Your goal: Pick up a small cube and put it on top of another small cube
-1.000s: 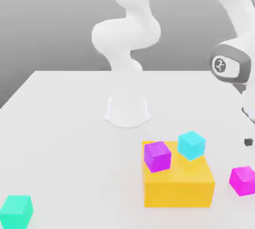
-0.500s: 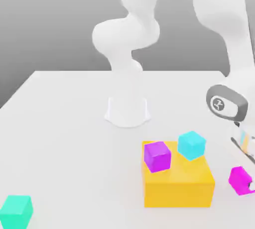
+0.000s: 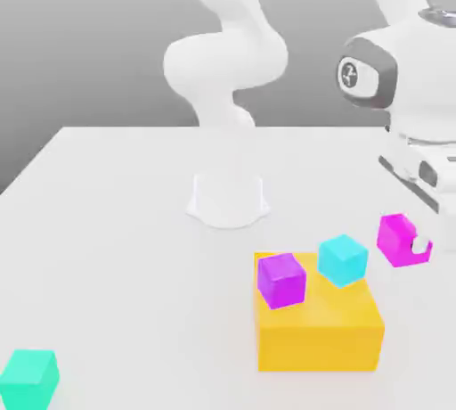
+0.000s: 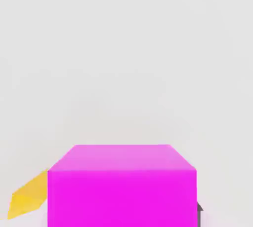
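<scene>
The small pinkish-magenta cube [image 3: 398, 240] hangs in the air at the exterior view's right, held in my gripper [image 3: 405, 243], which is shut on it. It is above table level and to the right of the yellow block [image 3: 319, 323]. In the hand view the same magenta cube [image 4: 122, 184] sits close to the camera, with a corner of the yellow block [image 4: 28, 199] beside it. A violet-purple small cube [image 3: 281, 279] and a cyan cube [image 3: 343, 259] rest on top of the yellow block.
A teal cube [image 3: 29, 379] lies on the white table [image 3: 116, 239] near the front, at the exterior view's left. The robot's white base [image 3: 228, 199] stands at the middle of the table, behind the yellow block.
My gripper came down onto the magenta cube on the table, shut on it, and has now lifted it up and slightly to the exterior view's left.
</scene>
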Tool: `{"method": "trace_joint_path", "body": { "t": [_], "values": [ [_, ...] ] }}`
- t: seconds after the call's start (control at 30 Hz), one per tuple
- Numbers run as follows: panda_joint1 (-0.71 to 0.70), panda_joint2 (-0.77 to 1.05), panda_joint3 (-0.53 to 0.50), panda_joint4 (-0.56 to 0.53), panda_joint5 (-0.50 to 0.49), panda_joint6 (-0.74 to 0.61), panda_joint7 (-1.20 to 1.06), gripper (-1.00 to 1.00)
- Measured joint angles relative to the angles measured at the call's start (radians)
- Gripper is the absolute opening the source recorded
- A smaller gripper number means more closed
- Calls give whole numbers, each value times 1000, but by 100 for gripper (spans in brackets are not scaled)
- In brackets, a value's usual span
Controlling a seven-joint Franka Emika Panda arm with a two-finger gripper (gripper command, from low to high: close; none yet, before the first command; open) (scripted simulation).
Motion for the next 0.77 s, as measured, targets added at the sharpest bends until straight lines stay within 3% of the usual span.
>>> {"method": "trace_joint_path", "body": {
  "t": [0.2, 0.37, 0.4, 0.6, 0.77],
  "values": [
    [-44, -196, -30, -98, -45, -92, -34, -100],
    [-50, -80, -33, -154, -53, 80, -37, -100],
    [-50, -63, -33, -159, -54, 104, -36, 100],
    [-51, -54, -33, -162, -55, 117, -36, 100],
    [-51, -177, -33, -124, -53, -44, -36, 100]
  ]
}}
